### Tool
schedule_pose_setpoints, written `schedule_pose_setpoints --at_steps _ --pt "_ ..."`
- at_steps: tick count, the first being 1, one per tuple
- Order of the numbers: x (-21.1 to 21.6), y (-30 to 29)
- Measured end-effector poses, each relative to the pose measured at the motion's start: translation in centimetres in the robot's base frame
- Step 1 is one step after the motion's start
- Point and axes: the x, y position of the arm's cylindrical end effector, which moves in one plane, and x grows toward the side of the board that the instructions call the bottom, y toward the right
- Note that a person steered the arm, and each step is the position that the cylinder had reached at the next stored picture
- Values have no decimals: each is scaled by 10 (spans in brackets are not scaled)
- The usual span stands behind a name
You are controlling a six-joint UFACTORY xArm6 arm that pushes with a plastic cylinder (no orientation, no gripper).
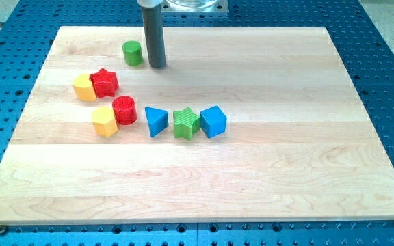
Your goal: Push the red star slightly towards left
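The red star lies at the upper left of the wooden board, touching a yellow block on its left. My tip rests on the board to the upper right of the red star, about a block's width or two away, and just right of a green cylinder. The rod rises straight up to the view's top.
Below the star sit a red cylinder and a yellow hexagonal block, touching. To their right stand a blue triangle, a green star and a blue cube in a row.
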Motion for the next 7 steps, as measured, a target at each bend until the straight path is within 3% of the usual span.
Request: schedule_pose_setpoints --at_steps 2,3,4,5,7 --pt "-32 -104" --pt "-17 -12" --pt "45 14" --pt "86 -16" --pt "48 -69"
